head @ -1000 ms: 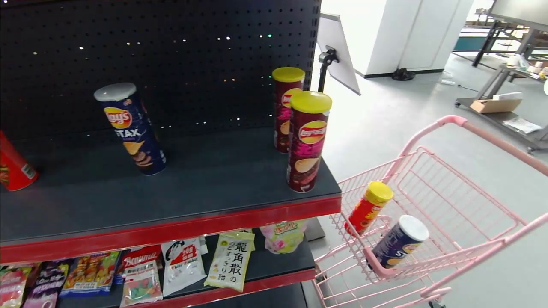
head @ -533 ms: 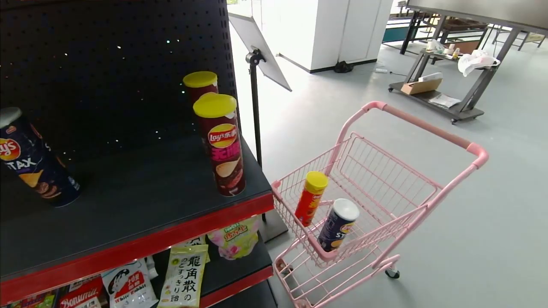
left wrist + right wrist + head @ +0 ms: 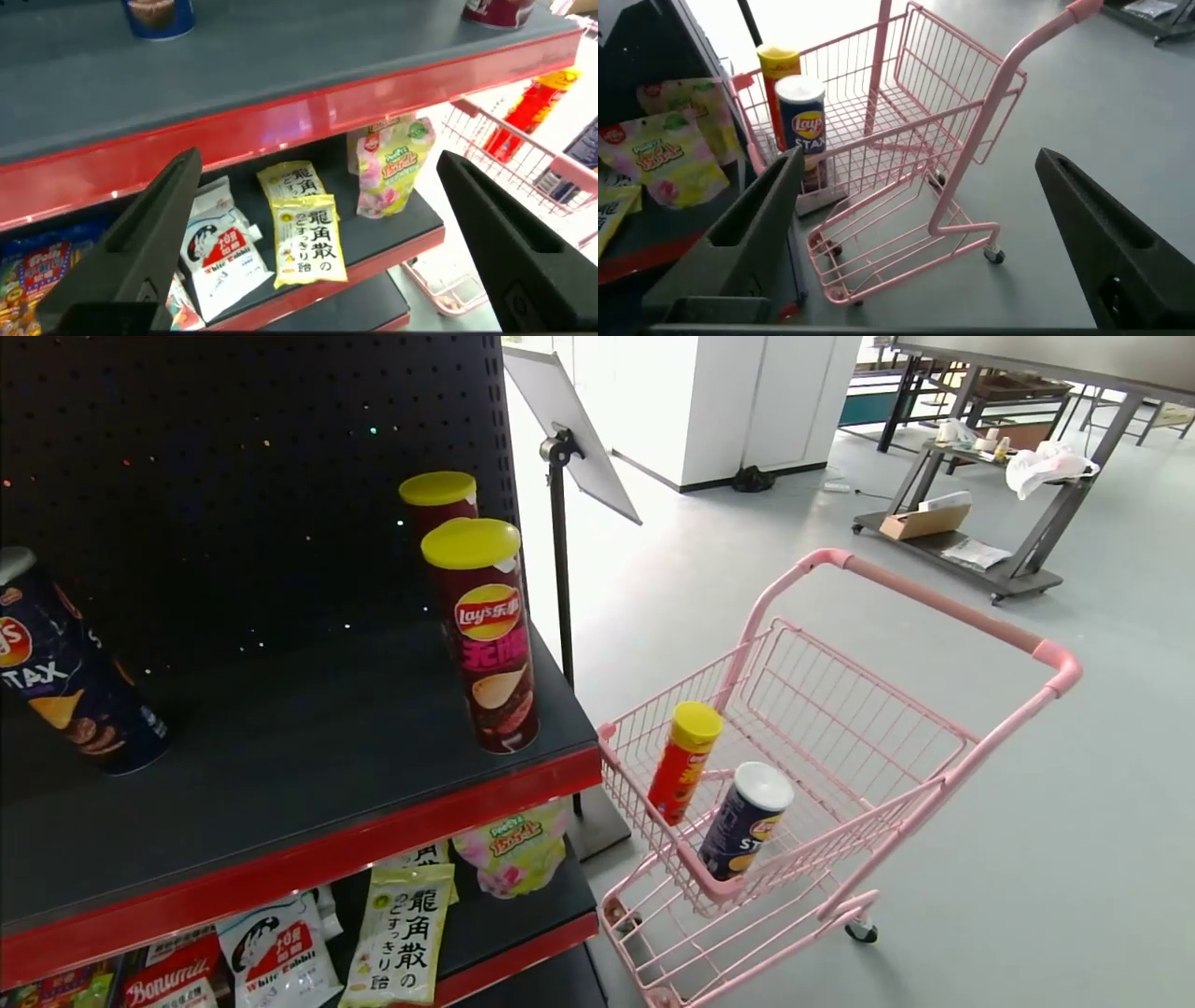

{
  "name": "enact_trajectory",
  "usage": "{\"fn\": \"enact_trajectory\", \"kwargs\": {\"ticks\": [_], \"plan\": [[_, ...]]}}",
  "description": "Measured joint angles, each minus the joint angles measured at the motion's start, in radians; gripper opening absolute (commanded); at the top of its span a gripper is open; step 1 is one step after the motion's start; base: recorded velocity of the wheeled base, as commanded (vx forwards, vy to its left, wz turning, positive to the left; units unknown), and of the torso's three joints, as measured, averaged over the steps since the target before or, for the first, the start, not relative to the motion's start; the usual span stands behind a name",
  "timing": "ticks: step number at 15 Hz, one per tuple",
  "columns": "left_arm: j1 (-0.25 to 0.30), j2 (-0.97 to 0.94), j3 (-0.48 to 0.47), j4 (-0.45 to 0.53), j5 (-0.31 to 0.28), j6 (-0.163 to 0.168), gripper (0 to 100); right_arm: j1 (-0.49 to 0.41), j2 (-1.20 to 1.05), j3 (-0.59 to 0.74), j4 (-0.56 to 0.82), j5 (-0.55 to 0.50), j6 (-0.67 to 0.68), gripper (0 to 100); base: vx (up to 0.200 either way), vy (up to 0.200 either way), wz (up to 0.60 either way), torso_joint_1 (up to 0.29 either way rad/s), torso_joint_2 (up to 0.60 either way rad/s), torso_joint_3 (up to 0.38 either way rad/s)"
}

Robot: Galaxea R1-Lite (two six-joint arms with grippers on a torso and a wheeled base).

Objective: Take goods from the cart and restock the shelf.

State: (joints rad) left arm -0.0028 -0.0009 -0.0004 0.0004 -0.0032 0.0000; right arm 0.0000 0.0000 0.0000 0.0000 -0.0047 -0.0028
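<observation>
A pink cart (image 3: 943,751) stands on the floor to the right of the shelf (image 3: 308,747). Leaning in its basket are a red can with a yellow lid (image 3: 684,761) and a dark blue can with a white lid (image 3: 744,821). On the shelf's top board stand two maroon cans with yellow lids (image 3: 481,635) and, at the far left, a blue can (image 3: 56,681). My left gripper (image 3: 318,243) is open and faces the lower shelf's snack bags (image 3: 304,233). My right gripper (image 3: 920,243) is open, apart from the cart (image 3: 971,103), with the blue can (image 3: 800,121) and red can (image 3: 780,65) ahead of it.
Snack bags (image 3: 401,933) lie on the lower shelf. A sign board on a black pole (image 3: 560,523) stands between shelf and cart. A metal rack with a box (image 3: 971,551) is far back right. Bare grey floor lies around the cart.
The head camera has swung to the right, so the shelf slid left and the whole cart came into view. The cans themselves have not moved.
</observation>
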Motion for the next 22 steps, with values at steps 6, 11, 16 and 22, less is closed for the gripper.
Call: {"fn": "enact_trajectory", "kwargs": {"ticks": [6,11,16,22], "plan": [[0.000,0.000,0.000,0.000,0.000,0.000,100,0.000,0.000,0.000,0.000,0.000,0.000,100,0.000,0.000,0.00,-0.144,0.39,0.237],[0.000,0.000,0.000,0.000,0.000,0.000,100,0.000,0.000,0.000,0.000,0.000,0.000,100,0.000,0.000,0.00,-0.177,0.52,0.343],[0.000,0.000,0.000,0.000,0.000,0.000,100,0.000,0.000,0.000,0.000,0.000,0.001,100,0.000,0.000,0.00,-0.156,0.54,0.371],[0.000,0.000,0.000,0.000,0.000,0.000,100,0.000,0.002,0.000,0.000,0.003,-0.001,100,0.000,0.000,0.00,-0.056,0.23,0.169]]}}
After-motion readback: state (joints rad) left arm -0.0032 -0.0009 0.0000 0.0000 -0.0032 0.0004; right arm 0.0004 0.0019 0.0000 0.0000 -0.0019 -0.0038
